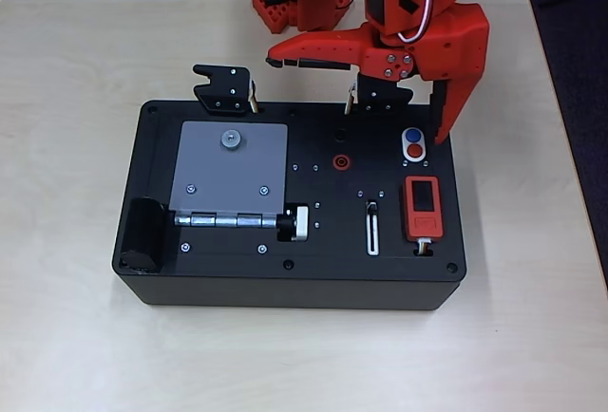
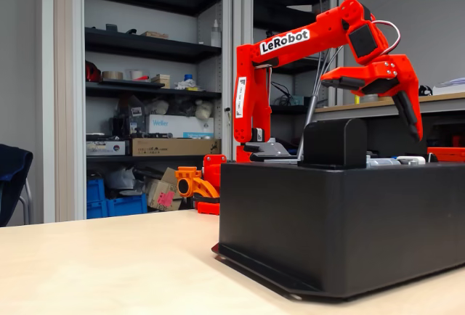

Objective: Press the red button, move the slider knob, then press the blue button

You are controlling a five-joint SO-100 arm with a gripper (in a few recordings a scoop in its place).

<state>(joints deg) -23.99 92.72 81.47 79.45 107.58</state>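
Observation:
On top of the black box point(image 1: 285, 284) a white oval holds the blue button point(image 1: 412, 135) and, just in front of it, the red button point(image 1: 415, 152). The slider knob point(image 1: 372, 208) is a tiny dark nub at the far end of its white-outlined slot point(image 1: 372, 234). My red gripper point(image 1: 356, 99) hangs over the box's back right corner, open wide: one finger points down with its tip just right of the blue button, the other stretches left. In the fixed view the gripper point(image 2: 370, 108) is above the box top, touching nothing.
The box also carries a grey hinged plate point(image 1: 233, 170), a ribbed round knob point(image 1: 297, 223), a red ring socket point(image 1: 340, 160), an orange-red block with a screen point(image 1: 423, 208), a black cylinder point(image 1: 144, 236) and black brackets point(image 1: 223, 89). Bare table point(image 1: 76, 146) surrounds it.

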